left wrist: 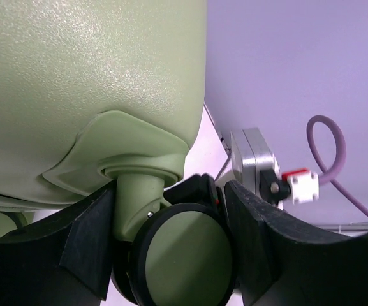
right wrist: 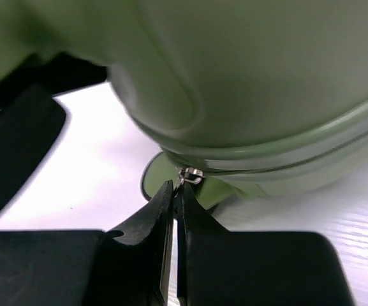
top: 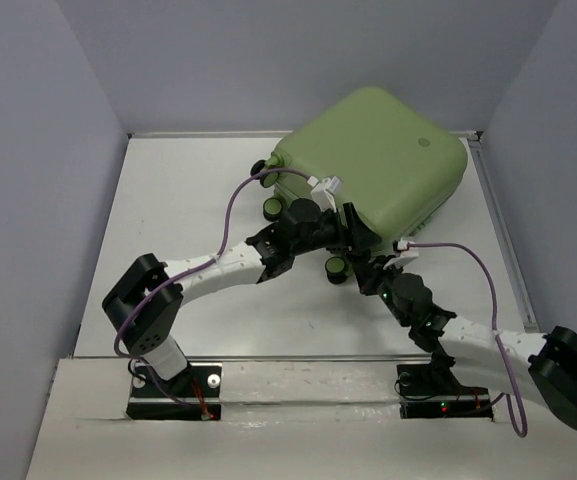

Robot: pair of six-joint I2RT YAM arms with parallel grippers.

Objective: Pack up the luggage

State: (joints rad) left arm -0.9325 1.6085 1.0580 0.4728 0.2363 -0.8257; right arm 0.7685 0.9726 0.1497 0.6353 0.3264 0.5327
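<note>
Olive-green hard shell: the luggage (top: 373, 165) lies closed on the white tabletop (top: 188, 200), just beyond both end effectors, which meet at its near edge.

Left end effector (top: 340, 225): up against the case's near edge. In the wrist view (left wrist: 171, 242) its black fingers (left wrist: 75, 248) stand spread to either side of one wheel (left wrist: 184, 255). The green caster stem lies against the one finger and the black wheel rim against the other, so it reads as clamped on that wheel. The shell's underside (left wrist: 88, 76) fills the view above the fingers. Off to the inner side of the end effector, a purple cable (left wrist: 327, 153) loops past a white connector.

Right end effector (top: 365, 262): just beside the left one, also at the near edge. In the wrist view (right wrist: 174, 188) the fingers (right wrist: 152, 223) are pressed together, only a hairline between them. The small metal zipper pull (right wrist: 190, 175) sits right at their tips — pinched at the very end. The zip seam runs off to the right from the tips, along the rim of the shell (right wrist: 254, 70), which bulges directly above them. Bare tabletop (right wrist: 94, 159) shows to the left of the tips.
</note>
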